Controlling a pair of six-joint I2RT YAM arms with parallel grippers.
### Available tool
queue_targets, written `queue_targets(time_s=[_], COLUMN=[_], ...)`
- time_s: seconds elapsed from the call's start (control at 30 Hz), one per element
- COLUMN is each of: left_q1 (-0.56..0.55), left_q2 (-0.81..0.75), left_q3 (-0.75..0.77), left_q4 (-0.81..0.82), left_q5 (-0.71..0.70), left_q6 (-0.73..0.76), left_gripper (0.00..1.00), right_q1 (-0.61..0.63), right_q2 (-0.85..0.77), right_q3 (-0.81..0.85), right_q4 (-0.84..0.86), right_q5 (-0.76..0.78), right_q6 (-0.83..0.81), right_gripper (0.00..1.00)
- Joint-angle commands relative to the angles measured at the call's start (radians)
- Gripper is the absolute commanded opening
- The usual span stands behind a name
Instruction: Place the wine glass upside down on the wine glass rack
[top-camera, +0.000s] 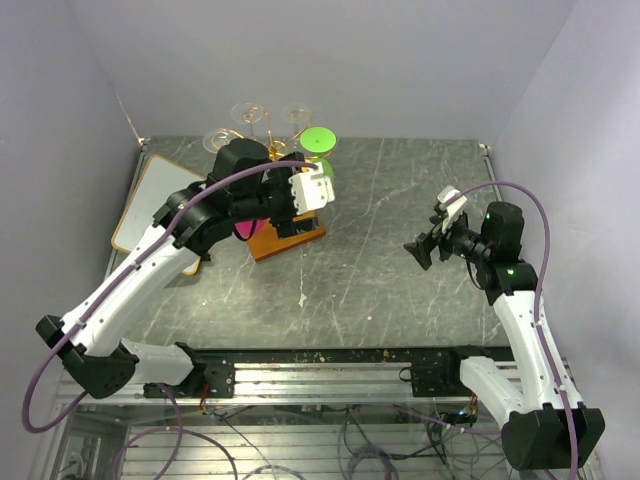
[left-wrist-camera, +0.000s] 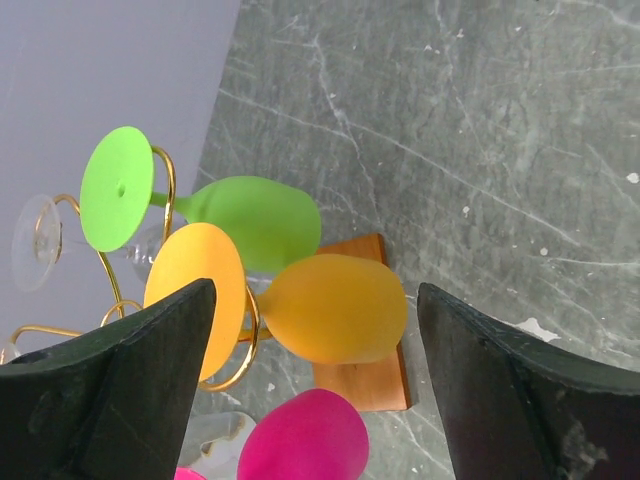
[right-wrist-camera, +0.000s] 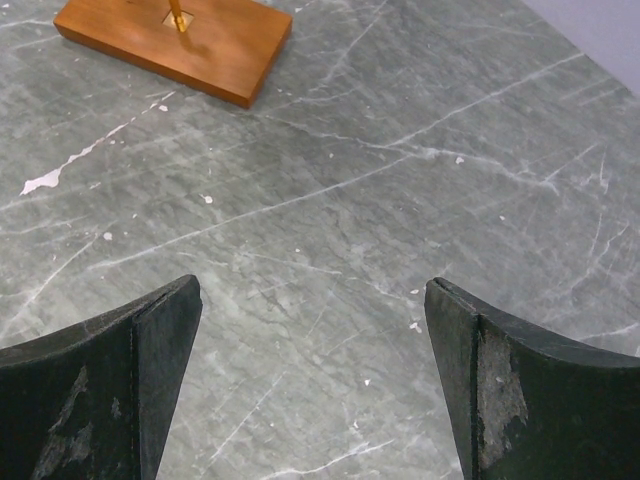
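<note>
The orange wine glass (left-wrist-camera: 340, 315) is shown hung upside down on the wine glass rack (left-wrist-camera: 372, 385), between the wide-open jaws of the left gripper (left-wrist-camera: 315, 295) (neither touching), which is best drawn straight back, clear of the bowl.

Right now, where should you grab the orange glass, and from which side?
Probably the orange glass by its bowl, from the near side where the left gripper is: the bowl hangs free, while its stem sits in the rack.

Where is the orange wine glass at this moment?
In the left wrist view the orange wine glass hangs on the gold rack, mid-picture, between the green glass and the pink glass, bowl toward the wooden base.
</note>
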Motion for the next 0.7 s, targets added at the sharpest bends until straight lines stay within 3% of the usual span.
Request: queue_targets(time_s=[0.0, 0.1, 0.3, 0.33, 0.43, 0.67], left_q1=[0.029, 0.07, 0.21, 0.272, 0.381, 0.535], left_q2=[-0.056, -0.085, -0.151, -0.188, -0.235, -0.362], left_q3=[0.032, 0.03, 0.018, -0.009, -0.057, -0.255], left_q4=[-0.025, -0.028, 0.051, 0.115, 0.192, 0.294], left_q5=[0.102, 0.149, 0.121, 0.058, -0.078, -0.435], left_q6=[-0.025, -0.068, -0.26, -0.337, -0.443, -0.471], left_gripper=[0.93, 1.0, 1.0, 1.0, 1.0, 0.99], right_q1=[-0.006, -0.006, -0.011, -0.012, -0.014, -0.014], right_q2=[-0.004, -0.001, 0.012, 0.021, 0.043, 0.059], right_q3=[-0.01, -0.014, -0.023, -0.025, -0.02, -0.004], right_q4=[0.035, 0.054, 0.121, 0.152, 0.179, 0.228], right_q5=[0.034, 0.071, 0.243, 0.357, 0.48, 0.605], right_q6=[0.017, 0.035, 0.106, 0.13, 0.168, 0.273], right_gripper=[0.94, 0.94, 0.99, 1.0, 1.0, 1.0])
